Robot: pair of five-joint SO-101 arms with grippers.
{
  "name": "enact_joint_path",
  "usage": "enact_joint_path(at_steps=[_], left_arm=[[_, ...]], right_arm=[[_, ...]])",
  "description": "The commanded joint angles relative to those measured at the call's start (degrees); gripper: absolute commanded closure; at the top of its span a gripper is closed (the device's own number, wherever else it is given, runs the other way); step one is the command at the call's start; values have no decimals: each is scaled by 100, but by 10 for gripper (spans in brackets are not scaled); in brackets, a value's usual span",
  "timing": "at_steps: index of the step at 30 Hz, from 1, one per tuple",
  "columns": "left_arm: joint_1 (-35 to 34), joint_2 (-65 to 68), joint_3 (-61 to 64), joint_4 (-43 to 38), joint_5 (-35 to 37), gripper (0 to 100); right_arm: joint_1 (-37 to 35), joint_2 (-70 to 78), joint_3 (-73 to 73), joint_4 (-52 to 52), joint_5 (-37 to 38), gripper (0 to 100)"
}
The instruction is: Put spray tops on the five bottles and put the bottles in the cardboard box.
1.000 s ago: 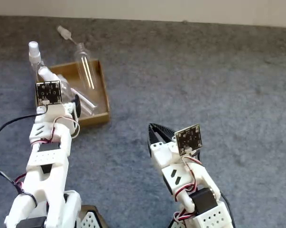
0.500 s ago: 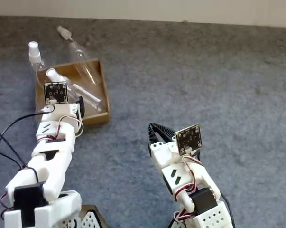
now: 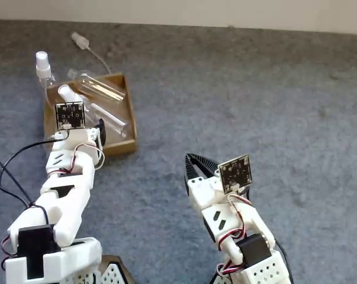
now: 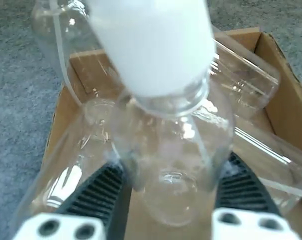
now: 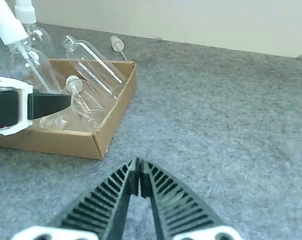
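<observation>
**Left gripper has capped bottle over box; right gripper idle**

My left gripper [image 4: 169, 187] is clamped on the held bottle [image 4: 171, 150], one ribbed black finger against each side of its lower body. The bottle is clear and round-shouldered. It carries a white top [image 4: 151, 45] seated on its neck, and a thin dip tube shows through the wall. It hangs over the box [image 3: 131, 112], a shallow brown cardboard tray on the grey carpet [image 3: 255, 89]. I cannot tell whether its base touches the box floor.

A second bottle [image 3: 43, 65], clear with a white sprayer, stands upright on the carpet just outside the box's far corner on my left arm's side. A third bottle [image 3: 100, 89] lies tilted across the far rim, with its open neck outside and its body inside. A fourth bottle [image 3: 110, 121] lies on its side in the box, just beside the held one. A loose top [image 3: 80, 40] with its tube lies on the carpet beyond the box.

My right gripper [image 5: 139, 172] sits low over bare carpet, well apart from the box. Its jaws are pressed together and hold nothing.
</observation>
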Motion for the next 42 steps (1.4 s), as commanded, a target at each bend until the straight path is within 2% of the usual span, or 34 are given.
enact_joint_path(at_steps=[1,4,6,20,24,27,33,35,39,42], left_arm=[[4,40,-31,-88,-35,796],[-22,40,48,-88,-35,699],[-22,40,66,-79,-35,676],[-31,4,57,-79,-35,671],[-13,-655,119,114,-35,671],[13,-1631,110,1064,-35,674],[259,-3899,-418,3974,-26,674],[470,-4505,-585,4765,-26,674],[857,-5437,-664,5767,-26,677],[945,-5947,-681,6224,-26,754]], right_arm=[[57,-84,646,-127,70,991],[57,-84,646,-127,70,991],[57,-84,646,-127,70,991],[57,-84,646,-127,70,991],[57,-84,646,-127,70,991],[57,-84,646,-127,70,991],[66,-84,611,-110,62,991],[268,-84,611,-101,62,991],[989,-84,400,-101,35,991],[1341,-84,13,31,35,991]])
